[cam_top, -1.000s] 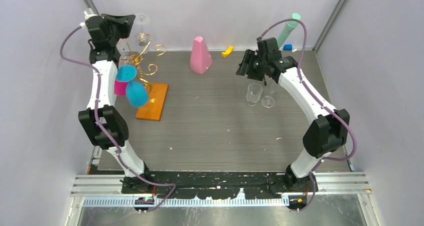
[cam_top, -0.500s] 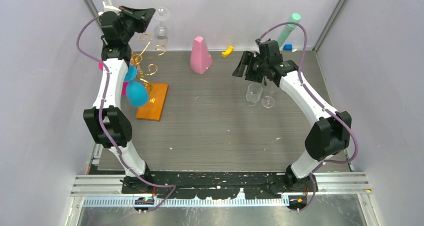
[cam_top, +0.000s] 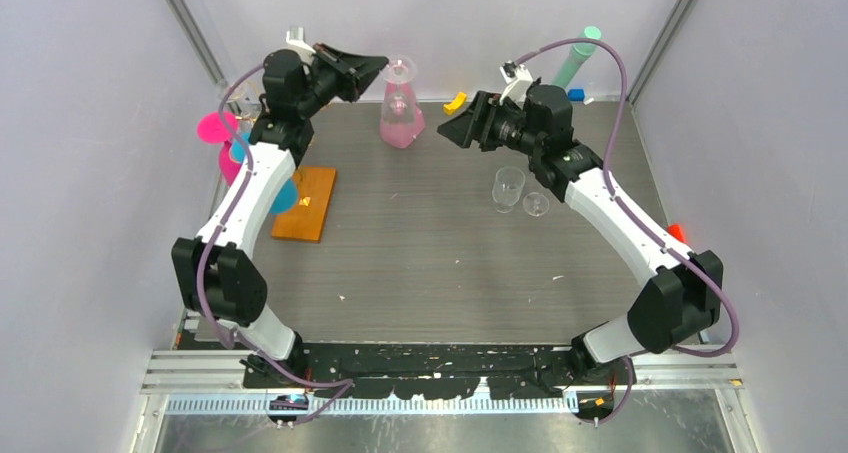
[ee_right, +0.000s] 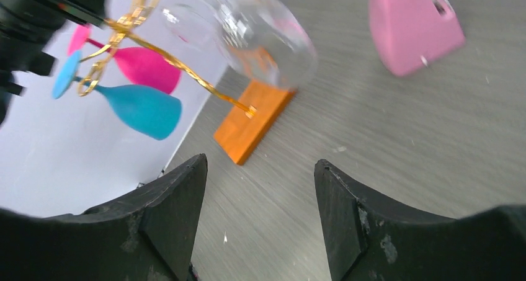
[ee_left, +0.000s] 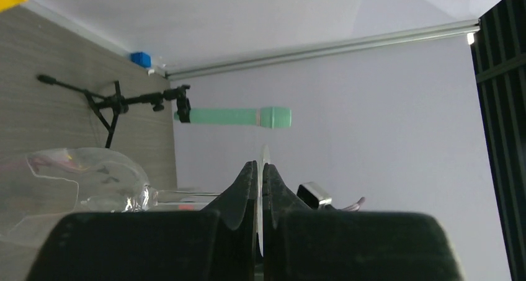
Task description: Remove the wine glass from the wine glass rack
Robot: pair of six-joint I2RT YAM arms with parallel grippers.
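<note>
My left gripper point(cam_top: 378, 66) is shut on the flat foot point(ee_left: 265, 163) of a clear wine glass point(cam_top: 400, 108) and holds it in the air, off the rack, in front of the pink cone. In the left wrist view the bowl point(ee_left: 74, 182) lies to the left of the fingers. The wine glass rack stands at the left: its orange-brown wooden base point(cam_top: 305, 203) shows, and its gold wire point(ee_right: 142, 39) shows in the right wrist view, still bearing a pink glass point(cam_top: 215, 128) and a blue glass point(cam_top: 240, 155). My right gripper point(cam_top: 447, 130) is open and empty, facing the clear glass point(ee_right: 267, 39).
A pink cone point(cam_top: 402, 123) stands at the back middle. Two clear glasses point(cam_top: 508, 188) point(cam_top: 536, 205) stand on the table under my right arm. A black tripod with a mint-green tube point(cam_top: 578, 58), a yellow piece point(cam_top: 456, 101) and a blue block point(cam_top: 575, 95) are at the back right.
My left arm has swung right, carrying the clear glass from above the rack to in front of the pink cone. My right gripper has risen and turned left toward it.
</note>
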